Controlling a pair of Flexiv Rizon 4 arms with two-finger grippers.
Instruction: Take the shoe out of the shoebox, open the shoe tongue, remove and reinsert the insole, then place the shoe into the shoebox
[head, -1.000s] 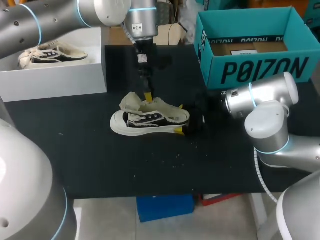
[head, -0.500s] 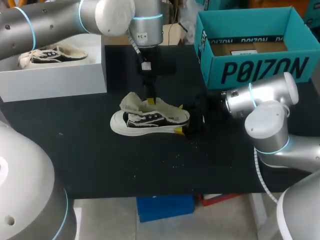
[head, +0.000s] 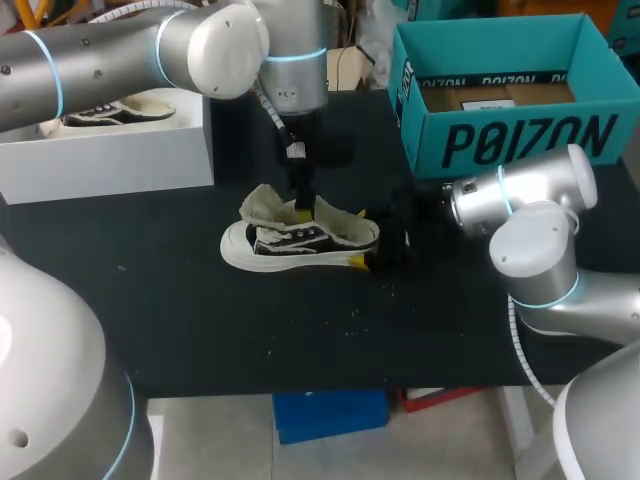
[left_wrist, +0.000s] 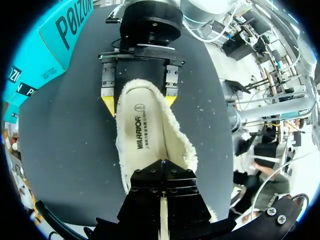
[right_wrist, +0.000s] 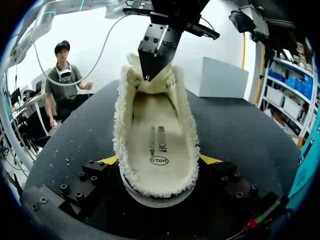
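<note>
A black-and-white shoe (head: 300, 240) with a fleecy cream lining stands upright mid-table, toe to the left, its tongue (head: 262, 205) folded forward. The insole (left_wrist: 142, 132) lies inside it. My right gripper (head: 358, 238) holds the heel, one yellow tip on each side, as the right wrist view (right_wrist: 158, 160) shows. My left gripper (head: 300, 210) comes down from above, shut, its tip inside the shoe's (right_wrist: 155, 145) opening just behind the tongue (right_wrist: 150, 85). In the left wrist view its own tips show over the insole.
A white shoebox (head: 110, 150) at the back left holds a second shoe (head: 100, 110). A teal cardboard box (head: 500, 90) stands at the back right. Small white crumbs lie on the black tabletop in front of the shoe.
My left gripper has sunk lower into the shoe's opening and its wrist has shifted slightly right. The right gripper and the shoe have stayed put.
</note>
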